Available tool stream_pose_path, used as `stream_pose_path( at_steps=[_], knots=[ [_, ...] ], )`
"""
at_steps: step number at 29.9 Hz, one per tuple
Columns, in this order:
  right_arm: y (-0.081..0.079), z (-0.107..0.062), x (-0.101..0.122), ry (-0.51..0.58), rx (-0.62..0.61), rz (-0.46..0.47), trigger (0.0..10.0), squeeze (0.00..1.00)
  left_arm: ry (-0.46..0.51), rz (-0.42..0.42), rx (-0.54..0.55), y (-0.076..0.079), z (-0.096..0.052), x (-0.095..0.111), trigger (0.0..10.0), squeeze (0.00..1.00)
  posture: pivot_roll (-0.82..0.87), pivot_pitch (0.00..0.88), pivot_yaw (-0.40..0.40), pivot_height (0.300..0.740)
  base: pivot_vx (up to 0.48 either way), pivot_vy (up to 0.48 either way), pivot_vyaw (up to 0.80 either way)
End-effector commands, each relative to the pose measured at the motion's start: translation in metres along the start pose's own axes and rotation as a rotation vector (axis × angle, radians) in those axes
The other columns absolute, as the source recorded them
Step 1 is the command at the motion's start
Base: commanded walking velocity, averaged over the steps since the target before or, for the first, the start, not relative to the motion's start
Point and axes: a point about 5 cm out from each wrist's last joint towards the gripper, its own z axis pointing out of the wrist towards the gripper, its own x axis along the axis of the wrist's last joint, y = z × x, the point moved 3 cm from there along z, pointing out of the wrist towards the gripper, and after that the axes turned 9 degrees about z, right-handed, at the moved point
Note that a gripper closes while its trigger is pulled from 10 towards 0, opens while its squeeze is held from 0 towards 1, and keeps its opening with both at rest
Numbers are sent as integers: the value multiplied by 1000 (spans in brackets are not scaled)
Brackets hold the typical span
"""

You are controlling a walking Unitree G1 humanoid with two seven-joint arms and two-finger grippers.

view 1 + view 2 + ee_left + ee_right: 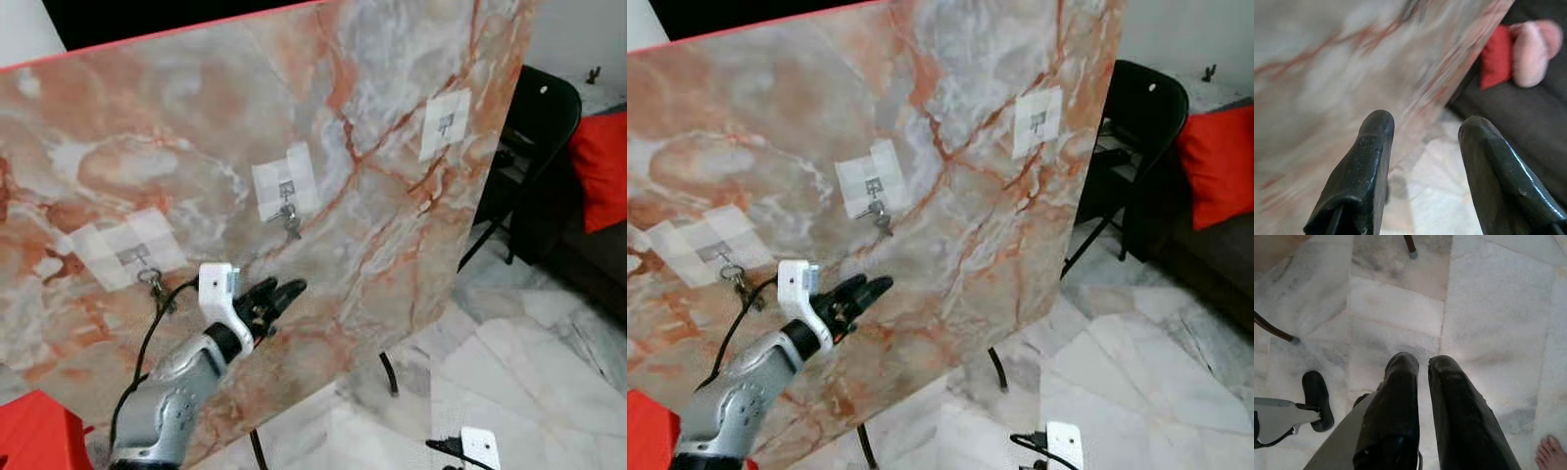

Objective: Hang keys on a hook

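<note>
A tilted sheet of orange-veined marble carries three small metal hooks on white tape patches. A bunch of keys hangs from the middle hook. The left hook holds a small ring with a key; the right hook is bare. My left gripper is raised in front of the sheet, below the middle hook and apart from the keys, open with nothing between its fingers. My right gripper hangs low over the floor, shut and holding nothing.
A black folding chair stands behind the sheet's right edge, with a red cushion beyond it. A red object sits at the lower left. White marble floor spreads to the right. A person's bare foot is near my right gripper.
</note>
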Motion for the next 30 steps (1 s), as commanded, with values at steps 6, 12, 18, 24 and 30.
stream_pose_path(
  at_steps=[6, 12, 18, 24, 30],
  knots=[
    [-1, 0, -2, -9, 6, -8, 10000, 0, -177, 132, 87, -25, -14, -40, 10000, 0, -36, 0, 36, 734, 0, 0, 0],
    [-1, 0, -2, -8, 1, -5, 10000, 0, -412, 225, 158, -42, -24, -106, 10000, 0, -57, 0, 46, 734, 0, 0, 0],
    [-2, 0, -2, -9, -2, -6, 10000, 0, -506, 241, 283, -64, -35, -133, 10000, 0, -58, 0, 49, 734, 0, 0, 0],
    [-1, 0, -2, -3, -9, 4, 10000, 0, -544, 295, 347, -80, -42, -140, 10000, 0, -49, 0, 45, 734, 0, 0, 0],
    [-2, 0, -2, -7, -7, 1, 10000, 0, -686, 237, 409, -87, -67, -173, 10000, 0, -61, 0, 49, 734, 0, 0, 0]
  ],
)
